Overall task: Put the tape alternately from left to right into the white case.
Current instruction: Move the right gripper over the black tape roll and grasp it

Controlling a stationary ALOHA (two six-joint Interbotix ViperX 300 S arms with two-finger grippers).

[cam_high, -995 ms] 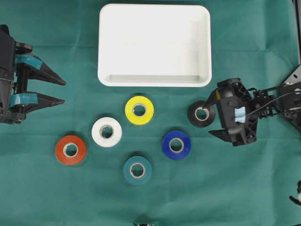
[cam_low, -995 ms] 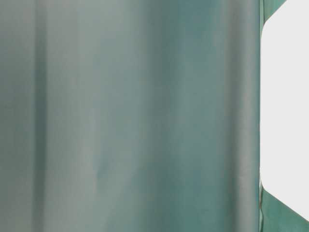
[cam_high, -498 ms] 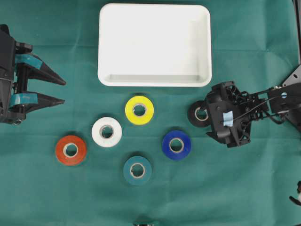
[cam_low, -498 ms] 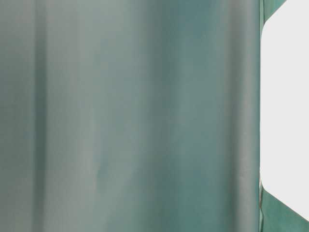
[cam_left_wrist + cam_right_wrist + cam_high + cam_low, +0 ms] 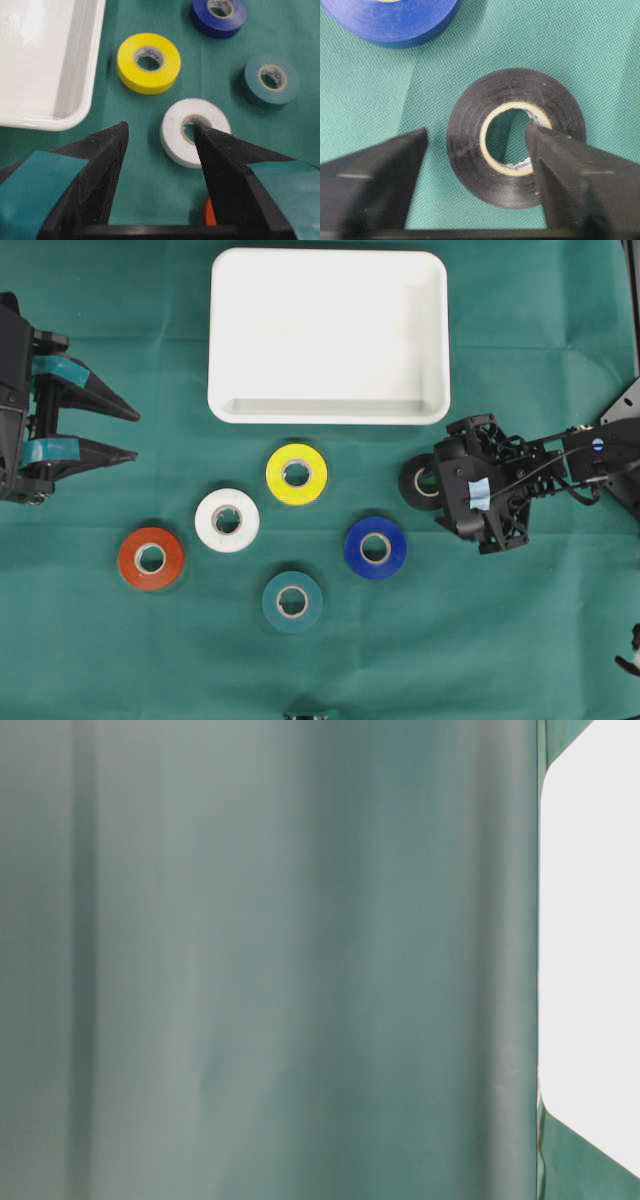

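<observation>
Six rolls of tape lie on the green cloth in front of the white case (image 5: 328, 330), which holds nothing: yellow (image 5: 275, 474), white (image 5: 208, 521), red-orange (image 5: 130, 559), teal (image 5: 272, 602), blue (image 5: 355, 548) and black (image 5: 410, 483). My right gripper (image 5: 430, 485) hangs low over the black roll (image 5: 465, 145). It (image 5: 476, 131) is open, with one finger inside the pale core and the other outside the wall, a gap away. My left gripper (image 5: 136, 436) stands open at the left edge, apart from the rolls, pointing toward the white roll (image 5: 172, 135).
The left wrist view shows the case corner (image 5: 40, 60), the yellow roll (image 5: 130, 62), blue roll (image 5: 200, 17), teal roll (image 5: 255, 85) and a sliver of red-orange (image 5: 207, 215). The blue roll (image 5: 395, 22) lies close to the black one. The table-level view holds blurred cloth and the case (image 5: 590, 920).
My right gripper has moved left over the black roll and now covers more of it. The left arm and all the rolls have stayed put.
</observation>
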